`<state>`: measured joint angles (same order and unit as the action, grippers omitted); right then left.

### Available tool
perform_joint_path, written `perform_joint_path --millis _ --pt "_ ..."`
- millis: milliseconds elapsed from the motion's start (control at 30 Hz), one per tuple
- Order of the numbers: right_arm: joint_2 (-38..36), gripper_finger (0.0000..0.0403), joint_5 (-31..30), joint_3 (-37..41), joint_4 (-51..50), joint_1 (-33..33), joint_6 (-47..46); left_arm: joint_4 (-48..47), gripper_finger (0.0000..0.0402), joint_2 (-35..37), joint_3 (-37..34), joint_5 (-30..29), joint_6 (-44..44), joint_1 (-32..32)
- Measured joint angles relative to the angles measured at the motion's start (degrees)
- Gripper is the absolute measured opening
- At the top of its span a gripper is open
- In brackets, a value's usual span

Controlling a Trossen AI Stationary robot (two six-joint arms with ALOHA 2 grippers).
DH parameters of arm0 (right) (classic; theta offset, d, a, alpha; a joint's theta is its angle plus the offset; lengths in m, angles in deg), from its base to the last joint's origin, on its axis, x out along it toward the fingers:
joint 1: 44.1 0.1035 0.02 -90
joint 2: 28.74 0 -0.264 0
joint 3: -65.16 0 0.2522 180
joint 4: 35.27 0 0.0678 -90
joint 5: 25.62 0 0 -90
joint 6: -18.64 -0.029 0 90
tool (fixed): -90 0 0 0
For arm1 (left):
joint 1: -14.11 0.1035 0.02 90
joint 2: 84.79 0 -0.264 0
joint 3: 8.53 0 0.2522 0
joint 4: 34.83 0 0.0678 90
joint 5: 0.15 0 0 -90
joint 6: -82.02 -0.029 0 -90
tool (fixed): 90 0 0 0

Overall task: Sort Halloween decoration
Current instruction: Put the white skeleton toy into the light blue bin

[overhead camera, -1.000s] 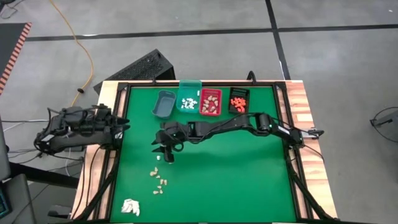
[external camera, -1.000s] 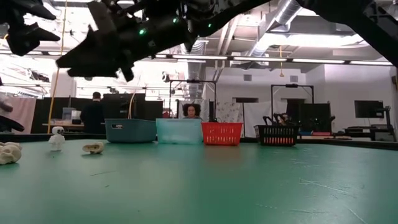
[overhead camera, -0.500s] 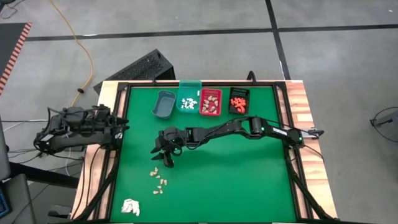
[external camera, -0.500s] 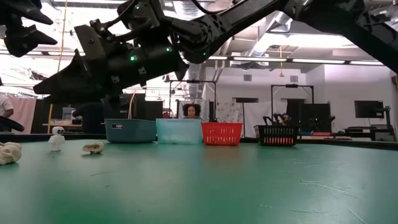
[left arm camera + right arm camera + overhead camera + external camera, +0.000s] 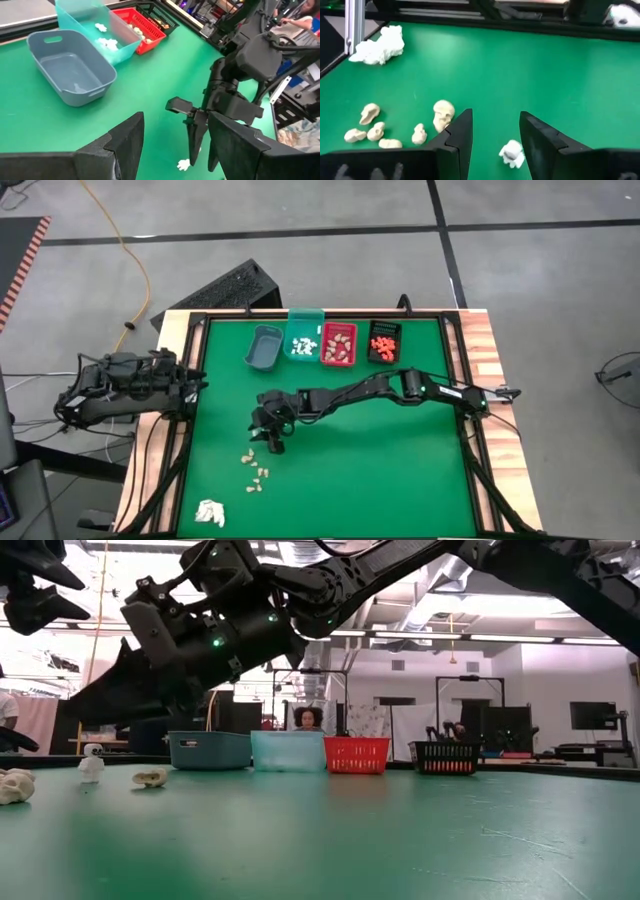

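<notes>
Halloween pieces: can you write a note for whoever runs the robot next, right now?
Right gripper: open, empty, low over a small white piece on the green mat.
Left gripper: open, empty, parked at the table's left edge.
Done: white pieces in the teal bin, beige skulls in the red bin, orange pieces in the black bin. Grey bin looks empty.
Left: that white piece, a beige skull cluster nearby. The white wad lies at the near-left corner.

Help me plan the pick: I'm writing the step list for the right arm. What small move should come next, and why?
Probably lower the right gripper straight down and close on the small white piece. Its fingers stand open with that piece lying on the green mat between them, apart from the beige skulls beside it. The teal bin already holds white pieces, so it likely goes there afterwards.
</notes>
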<state>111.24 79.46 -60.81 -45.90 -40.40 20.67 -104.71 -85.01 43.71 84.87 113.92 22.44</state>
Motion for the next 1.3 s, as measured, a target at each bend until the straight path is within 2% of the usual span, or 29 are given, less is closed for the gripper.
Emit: perform_joint_path --millis 267,467,967,1167,1300 --pt "0.08 0.0157 -0.07 -0.01 -0.10 0.00 0.71 -0.04 0.0210 0.00 0.00 -1.13 -0.97 0.00" --pt "3.65 0.0157 -0.40 0.04 1.06 0.43 0.24 -0.62 0.0210 0.00 -0.09 -1.94 -1.23 0.01" --pt "4.18 0.0157 -2.17 -1.29 2.12 -0.05 -1.96 -2.14 0.0210 -0.02 -0.13 -4.45 -1.82 0.01" --pt "3.54 0.0157 -2.17 -6.34 2.80 0.04 3.04 -2.14 0.0210 -0.02 -0.13 -4.56 -2.19 -0.01" --pt "3.64 0.0149 -2.16 -6.44 2.65 -0.03 5.93 -2.14 0.0210 -0.02 -0.13 -4.74 -2.19 0.00"
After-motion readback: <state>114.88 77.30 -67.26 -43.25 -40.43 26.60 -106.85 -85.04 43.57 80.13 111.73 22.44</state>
